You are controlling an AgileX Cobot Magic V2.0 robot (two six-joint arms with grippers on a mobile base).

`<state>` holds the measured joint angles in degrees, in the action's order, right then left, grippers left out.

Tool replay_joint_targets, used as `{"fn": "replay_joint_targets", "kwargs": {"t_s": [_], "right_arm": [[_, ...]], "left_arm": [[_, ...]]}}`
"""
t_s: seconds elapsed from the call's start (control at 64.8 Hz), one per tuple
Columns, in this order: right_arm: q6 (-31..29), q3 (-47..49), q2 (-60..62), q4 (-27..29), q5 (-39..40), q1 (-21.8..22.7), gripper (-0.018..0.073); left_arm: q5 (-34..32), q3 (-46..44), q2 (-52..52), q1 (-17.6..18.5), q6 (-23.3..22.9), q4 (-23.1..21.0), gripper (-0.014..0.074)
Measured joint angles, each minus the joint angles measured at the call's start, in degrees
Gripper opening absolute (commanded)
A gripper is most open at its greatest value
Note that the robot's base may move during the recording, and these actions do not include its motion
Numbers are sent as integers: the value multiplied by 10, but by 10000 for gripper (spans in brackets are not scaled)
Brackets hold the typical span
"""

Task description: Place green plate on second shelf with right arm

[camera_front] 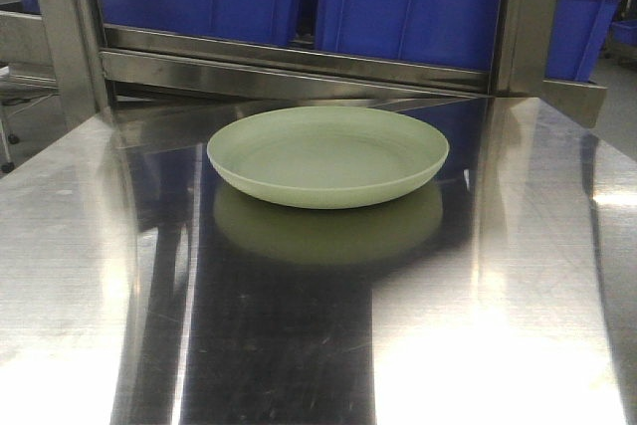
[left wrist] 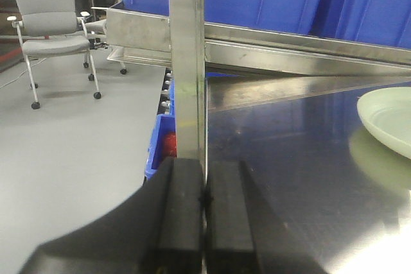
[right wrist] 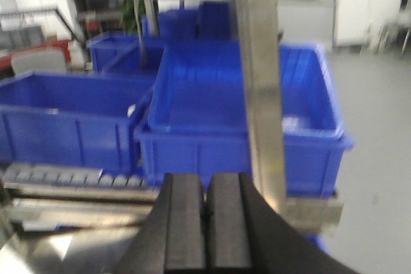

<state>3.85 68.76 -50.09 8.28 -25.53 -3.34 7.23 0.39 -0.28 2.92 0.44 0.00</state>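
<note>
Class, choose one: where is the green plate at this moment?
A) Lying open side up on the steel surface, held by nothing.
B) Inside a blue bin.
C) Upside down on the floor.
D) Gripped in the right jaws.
A: the plate rests open side up on the steel surface, alone, while the right gripper shows its jaws shut and empty.

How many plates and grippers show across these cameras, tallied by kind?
green plate: 1
Grippers: 2, the left gripper and the right gripper, both shut and empty
Total: 3
The blue bins overlap too much to count reliably, so they are left out.
</note>
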Motion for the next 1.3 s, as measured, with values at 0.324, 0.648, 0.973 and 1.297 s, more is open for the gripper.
{"fn": "replay_joint_targets", "kwargs": {"t_s": [0.324,0.648,0.973,1.297], "right_arm": [[-22,230,-348,37,-309,-36,81],[-28,400,-610,94,-460,-50,464],[-30,418,-682,147,-461,-51,464],[-30,400,-713,154,-457,-56,462]], "left_arm": [[0,0,0,0,0,0,130],[0,0,0,0,0,0,130],[0,0,0,0,0,0,130],[0,0,0,0,0,0,130]]}}
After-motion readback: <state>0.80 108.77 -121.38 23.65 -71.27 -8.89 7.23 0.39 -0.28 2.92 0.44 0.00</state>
